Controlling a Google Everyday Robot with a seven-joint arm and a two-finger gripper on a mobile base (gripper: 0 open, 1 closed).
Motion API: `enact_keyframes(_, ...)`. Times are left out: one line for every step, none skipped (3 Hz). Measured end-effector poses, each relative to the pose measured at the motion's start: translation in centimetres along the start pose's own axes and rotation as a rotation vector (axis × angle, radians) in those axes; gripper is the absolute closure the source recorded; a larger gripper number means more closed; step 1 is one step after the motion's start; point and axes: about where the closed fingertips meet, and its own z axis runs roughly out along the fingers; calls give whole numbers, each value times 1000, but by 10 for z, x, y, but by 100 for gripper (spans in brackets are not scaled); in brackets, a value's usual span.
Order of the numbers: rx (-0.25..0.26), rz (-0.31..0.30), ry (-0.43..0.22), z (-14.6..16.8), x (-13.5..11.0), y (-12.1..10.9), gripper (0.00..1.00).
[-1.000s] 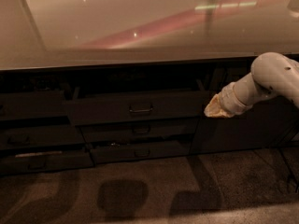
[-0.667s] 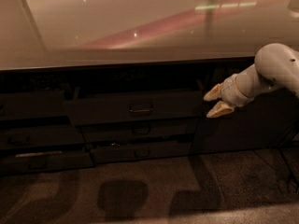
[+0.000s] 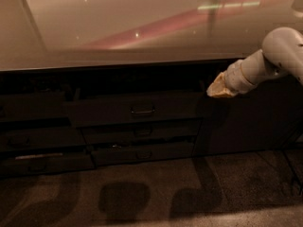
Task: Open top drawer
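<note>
- since the frame a second ago the gripper [image 3: 219, 87] has risen from lower on the right of the frame. it now sits at the level of the dark gap under the countertop [image 3: 118, 27], and the pale arm [image 3: 265, 60] has lifted with it.
- gripper state: nearly closed and still closing. it holds nothing that shows.
- top drawer [image 3: 104, 110]: the wide dark front at centre frame, just below the countertop edge. its small handle [image 3: 142, 111] is centred on the front.
- key relation: the gripper is at the right end of the top drawer, just above its upper right corner. the handle lies well to the gripper's left in the frame and somewhat lower.
- handle long axis: horizontal, parallel to the countertop edge.
- judgement: the coming move is slightly leftward and upward, staying at the drawer's right end, away from the handle.
- risk (judgement): two slimmer fronts [image 3: 142, 132] with like handles sit directly beneath, so dropping too low would meet the wrong one.
- shorter fronts at left, one with a pale strip [image 3: 38, 156], are well apart from the gripper.
</note>
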Motion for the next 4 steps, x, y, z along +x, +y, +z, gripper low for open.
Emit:
enact_keyframes(28, 22, -12, -6, -3, -23, 100)
enact_keyframes(28, 22, -12, -6, -3, -23, 100)
enact_keyframes(10, 21, 48, 10, -2, -33, 100)
enact_keyframes(-39, -17, 180, 50, -11, -49, 100)
